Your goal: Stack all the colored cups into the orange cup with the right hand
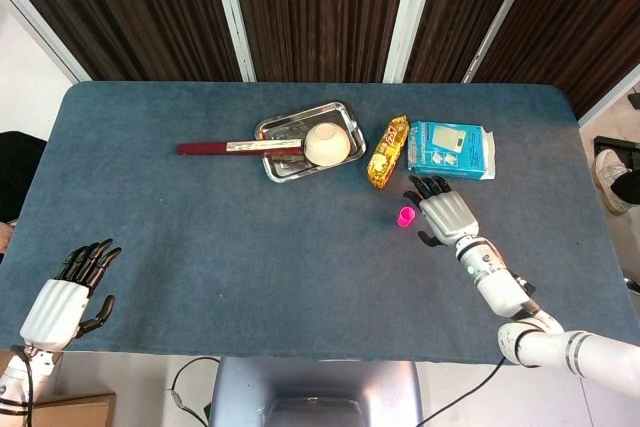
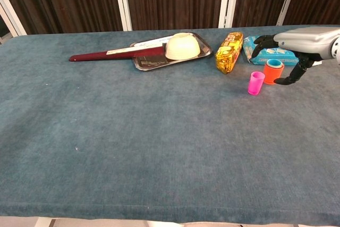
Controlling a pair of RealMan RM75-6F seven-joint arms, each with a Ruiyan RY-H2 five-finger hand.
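Right hand (image 2: 304,43) empty, fingers spread above small orange plastic cup (image 2: 273,72) holding blue cup (image 2: 274,63); pink cup (image 2: 255,83) beside. Left hand (image 1: 62,299) open.

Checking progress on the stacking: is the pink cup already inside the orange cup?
No. In the chest view the pink cup stands alone on the table beside the orange cup, which holds only the blue cup.

Blue-covered table (image 1: 200,247), steel tray (image 1: 285,169), snack packet (image 1: 388,152), tissue pack (image 1: 452,149), pink cup (image 1: 406,217), orange cup (image 2: 273,72)
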